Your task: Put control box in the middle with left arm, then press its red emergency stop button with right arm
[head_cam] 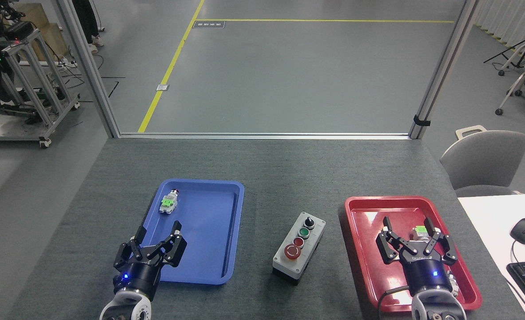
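- Control box (299, 246): oblong, pale grey face on a black base, resting on the bare dark grey tabletop (262, 164) between the two claws, well apart from both and touched by neither.
- Red emergency stop button (292, 252): the largest button, at the near end of the box face; beyond it in a row sit a small red button, a green button and a black knob.
- Left claw (158, 231): fingers spread apart and empty, hovering over the near left corner of the blue tray (231, 231); the box lies to its right.
- Right claw (408, 222): fingers spread apart and empty, held over the red tray (360, 249); the box lies to its left. A black cable loops at its wrist.
- Small silver-and-green part (168, 202): in the blue tray, beyond the left claw.
- Green-topped part (419, 230): in the red tray, seen between the right claw's fingers; whether it touches them cannot be told.
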